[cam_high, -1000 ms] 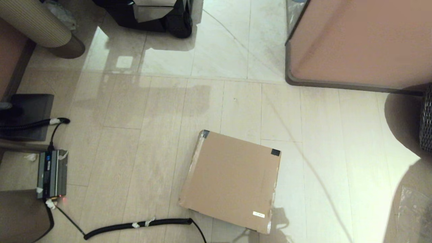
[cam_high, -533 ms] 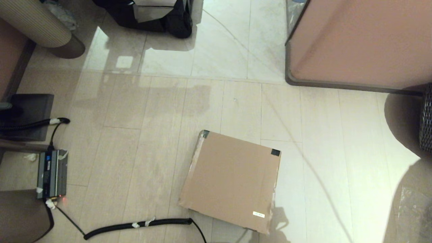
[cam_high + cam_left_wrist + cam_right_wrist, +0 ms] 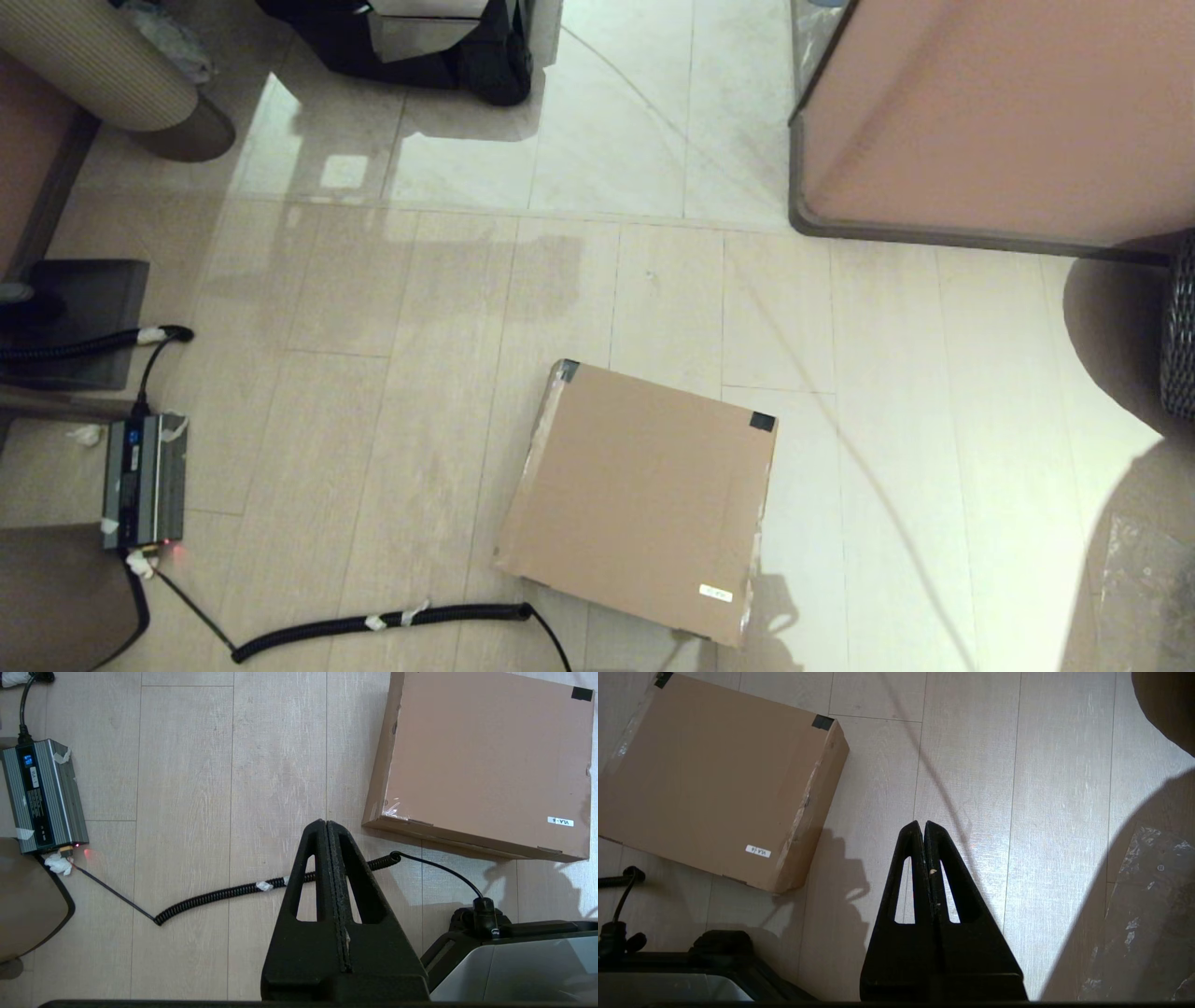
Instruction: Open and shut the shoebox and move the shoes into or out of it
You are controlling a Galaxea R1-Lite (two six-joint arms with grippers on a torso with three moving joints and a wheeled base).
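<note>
The shoebox (image 3: 639,499) lies flat on the pale wood-look floor (image 3: 392,448), its hinged lid down and flush, turned a little askew to the floorboards. Black tape (image 3: 762,421) marks its two far corners and a small white label (image 3: 716,593) sits near the corner closest to the robot, so the side facing the robot is probably the opening edge. No shoes are visible anywhere; whether they are inside the closed box cannot be told.

Neither arm shows in the head view. The left gripper (image 3: 326,823) hangs above the floor just off the box's near left corner, over a coiled black cable (image 3: 243,889) that runs from a grey power unit (image 3: 42,795) toward the robot's base. Its fingers (image 3: 315,858) are clenched together on nothing. The right gripper (image 3: 923,823) hangs over bare floor beside the box's right side, fingers (image 3: 911,858) likewise pressed tight and empty.

Both arms look tucked in a rest pose, flanking the box rather than reaching for it. With the lid down and nothing held, this reads as either the start or the finish of the task. A woven basket (image 3: 1178,336) stands well apart at the right.
</note>
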